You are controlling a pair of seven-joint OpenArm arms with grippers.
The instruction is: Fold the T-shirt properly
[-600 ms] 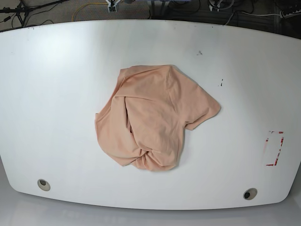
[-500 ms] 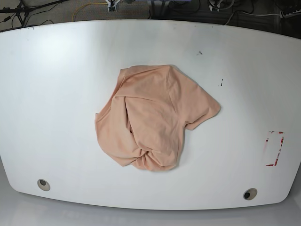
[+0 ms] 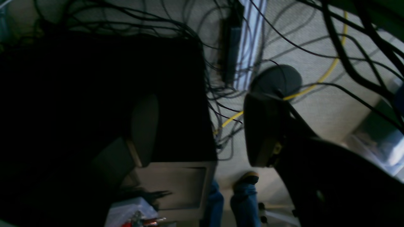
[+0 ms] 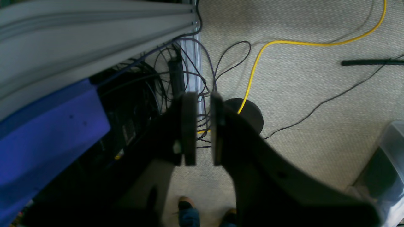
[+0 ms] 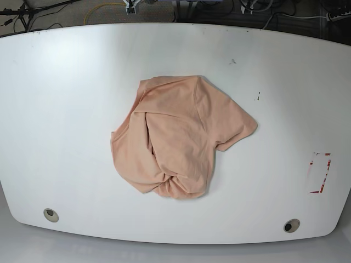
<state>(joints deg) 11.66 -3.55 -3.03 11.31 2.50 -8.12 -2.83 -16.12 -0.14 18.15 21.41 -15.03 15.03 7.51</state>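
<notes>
One crumpled T-shirt [image 5: 178, 137] lies sleeve toward table's [image 5: 66, 109] right; left tool [image 3: 202, 129] gapes, right tool [image 4: 203, 129] nearly closed, empty.

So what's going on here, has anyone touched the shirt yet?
Nothing is handling it right now. The T-shirt lies crumpled and unfolded near the middle of the white table, one sleeve poking out to the base view's right. Neither arm is over the table: both wrist cameras look down at carpet and cables. The left gripper is open and empty; the right gripper is nearly closed on nothing. Folding has not started.
</notes>
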